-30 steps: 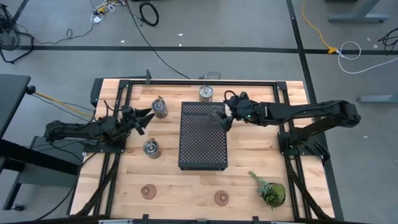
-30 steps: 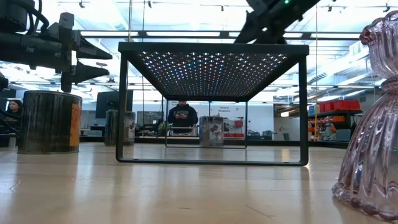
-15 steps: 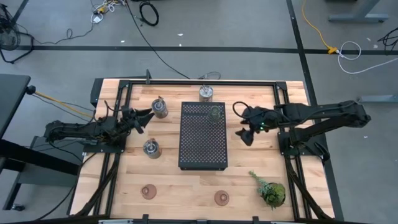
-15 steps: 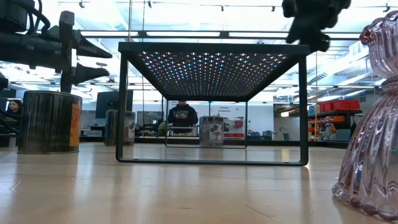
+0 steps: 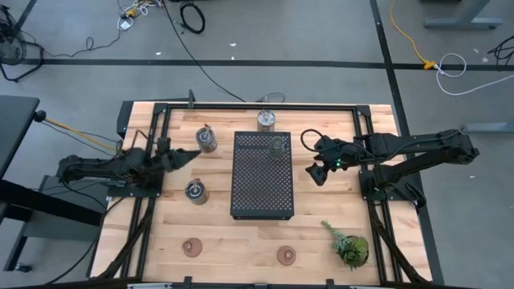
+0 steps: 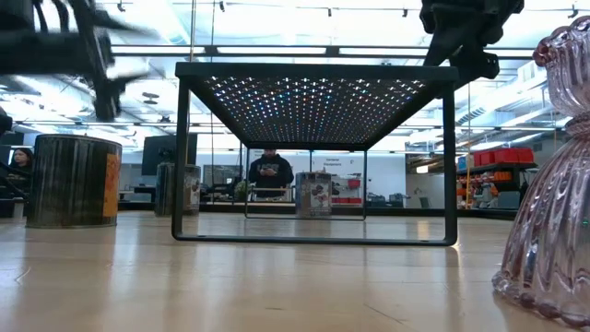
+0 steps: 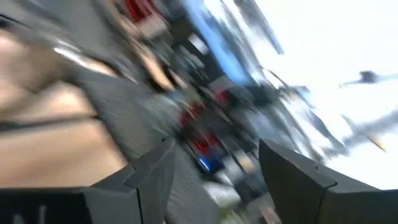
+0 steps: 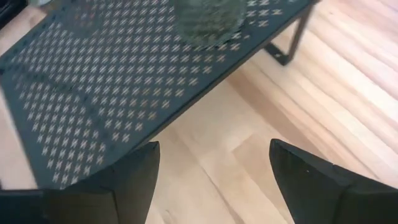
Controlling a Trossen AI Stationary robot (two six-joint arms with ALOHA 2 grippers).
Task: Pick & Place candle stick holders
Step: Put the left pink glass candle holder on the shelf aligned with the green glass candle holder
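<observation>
The pale green glass holder [image 5: 279, 145] stands on the far right part of the black perforated tray [image 5: 263, 189]; it also shows in the right wrist view [image 8: 208, 22]. Three silvery holders [image 5: 207, 140] [image 5: 266, 120] [image 5: 195, 191] stand on the wood around the tray's far and left sides. Two pinkish-brown holders [image 5: 191, 246] [image 5: 286, 255] stand near the front edge. My right gripper [image 5: 317, 172] is open and empty, just right of the tray. My left gripper [image 5: 189, 155] is open and empty, between two of the silvery holders.
A leafy green plant sprig [image 5: 349, 247] lies at the front right. The tray stands on thin legs [image 6: 452, 166] above the wood. Black frame rails [image 5: 241, 105] run along the table's far edge and sides. A person [image 6: 271, 171] stands in the room beyond.
My right gripper has drawn back from the green glass holder toward the table's right edge, off the tray; the holder stays standing on the tray. My left gripper has turned about its own axis and risen slightly.
</observation>
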